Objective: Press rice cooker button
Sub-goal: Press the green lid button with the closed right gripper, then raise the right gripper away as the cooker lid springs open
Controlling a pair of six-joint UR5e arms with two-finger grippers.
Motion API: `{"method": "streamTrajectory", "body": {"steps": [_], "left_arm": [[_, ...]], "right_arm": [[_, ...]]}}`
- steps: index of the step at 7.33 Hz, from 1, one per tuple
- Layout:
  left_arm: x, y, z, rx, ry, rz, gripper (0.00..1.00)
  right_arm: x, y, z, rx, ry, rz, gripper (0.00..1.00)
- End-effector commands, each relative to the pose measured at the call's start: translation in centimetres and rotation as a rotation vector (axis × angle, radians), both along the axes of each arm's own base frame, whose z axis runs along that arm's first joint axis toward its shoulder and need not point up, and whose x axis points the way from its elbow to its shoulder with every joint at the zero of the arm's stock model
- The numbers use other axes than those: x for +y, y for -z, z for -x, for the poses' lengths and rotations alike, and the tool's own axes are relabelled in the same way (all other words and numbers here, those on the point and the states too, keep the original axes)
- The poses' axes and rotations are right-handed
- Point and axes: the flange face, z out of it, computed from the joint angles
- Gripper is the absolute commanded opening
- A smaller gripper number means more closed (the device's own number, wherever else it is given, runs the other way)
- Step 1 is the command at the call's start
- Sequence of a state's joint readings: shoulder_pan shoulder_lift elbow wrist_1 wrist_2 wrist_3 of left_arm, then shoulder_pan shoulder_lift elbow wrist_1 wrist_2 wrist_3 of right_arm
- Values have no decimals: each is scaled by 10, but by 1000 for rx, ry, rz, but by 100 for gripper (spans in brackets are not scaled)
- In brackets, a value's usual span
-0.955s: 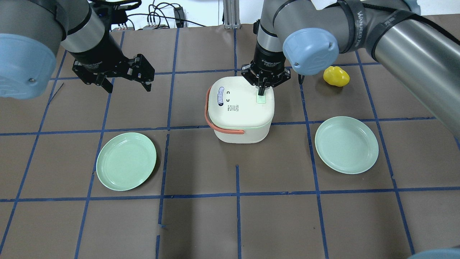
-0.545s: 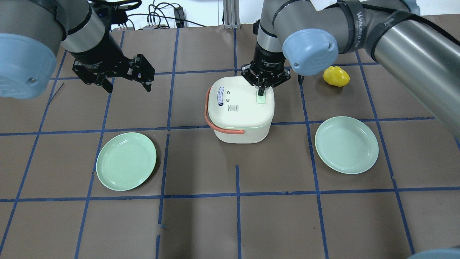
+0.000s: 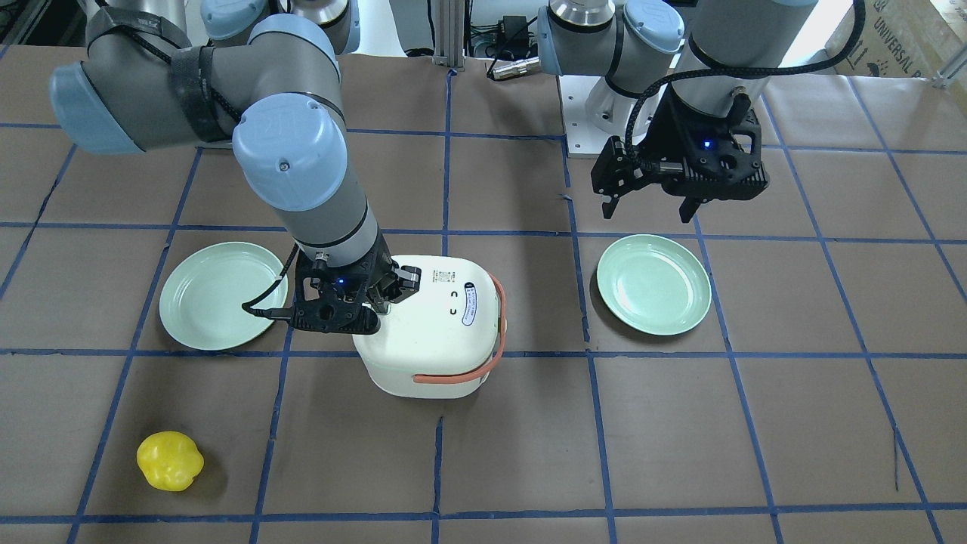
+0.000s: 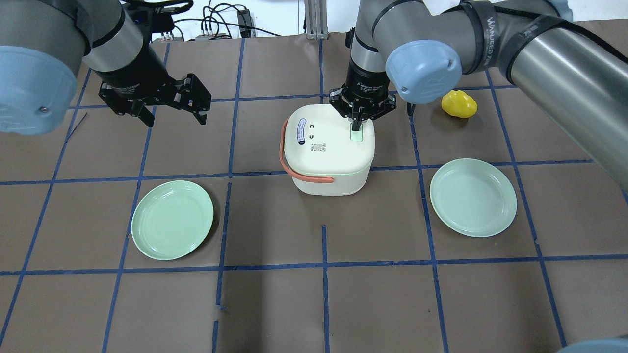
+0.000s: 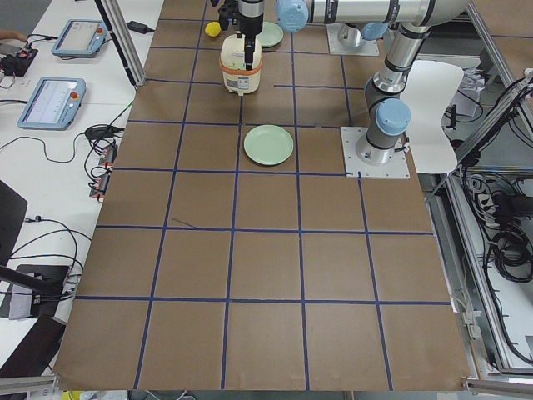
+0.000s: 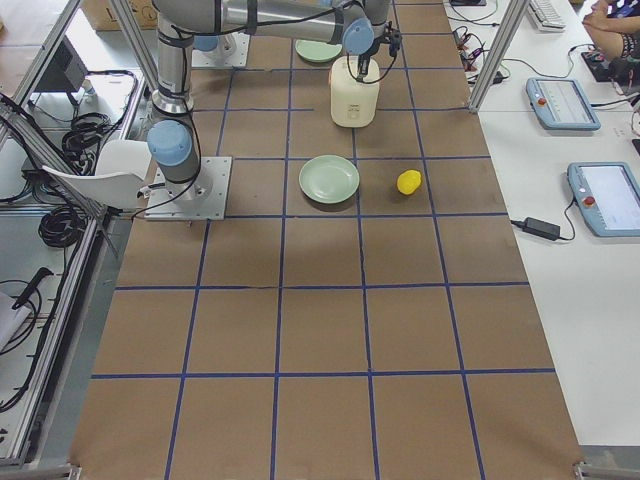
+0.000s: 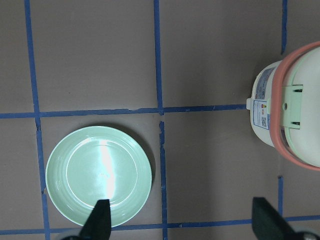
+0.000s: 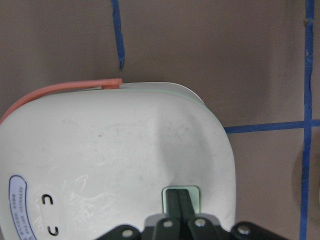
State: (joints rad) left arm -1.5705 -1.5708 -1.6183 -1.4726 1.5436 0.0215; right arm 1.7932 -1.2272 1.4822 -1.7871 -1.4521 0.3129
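- Although a full second separates the earliest view from this one, the right gripper (image 4: 356, 125) has barely moved. Its jaws stay pressed together, with their tips on the button (image 4: 357, 137).
- The rice cooker (image 4: 328, 152) has also kept its place near the middle of the surface (image 4: 324, 294). The button sits on the lid top, toward the robot's right side.
- Judgement: the press appears to be under way or held. No lamp or lid change can be seen to confirm that it has registered.
- The wrist view shows the joined tips (image 8: 180, 205) covering most of the pale green button, inside its outline.
- The left gripper (image 4: 174, 119) hangs over the surface well apart from the cooker, with its jaws spread and holding nothing. It has not shifted either.
- Clearances:
  - The button lies close to the lid's rounded right edge, so sideways drift could carry the tips off it.
  - The coral handle (image 4: 283, 157) hangs on the opposite side, away from the tips.
  - The right plate (image 4: 473, 197) and the yellow object (image 4: 458, 104) lie well apart from the cooker on the robot's right. The left plate (image 4: 171, 219) lies well apart on its left.
  - A straight vertical retreat looks unobstructed.
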Motion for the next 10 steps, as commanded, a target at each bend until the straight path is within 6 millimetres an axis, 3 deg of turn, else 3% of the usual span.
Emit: {"method": "streamTrajectory", "body": {"steps": [1,5,6,7,8,10], "left_arm": [[0,0,0,-1,0,0,100],[0,0,0,0,0,0,100],[0,0,-1,-1,-1,0,100],[0,0,0,0,0,0,100],[0,0,0,0,0,0,100],[0,0,-1,-1,-1,0,100]], "right_arm": [[0,1,0,1,0,-1,14],[0,2,0,4,0,-2,14],[-2,-12,1,12,0,17,15],[-2,-29,3,10,4,34,30],[-8,-65,3,6,6,95,58],[-15,-144,13,-2,19,138,96]]}}
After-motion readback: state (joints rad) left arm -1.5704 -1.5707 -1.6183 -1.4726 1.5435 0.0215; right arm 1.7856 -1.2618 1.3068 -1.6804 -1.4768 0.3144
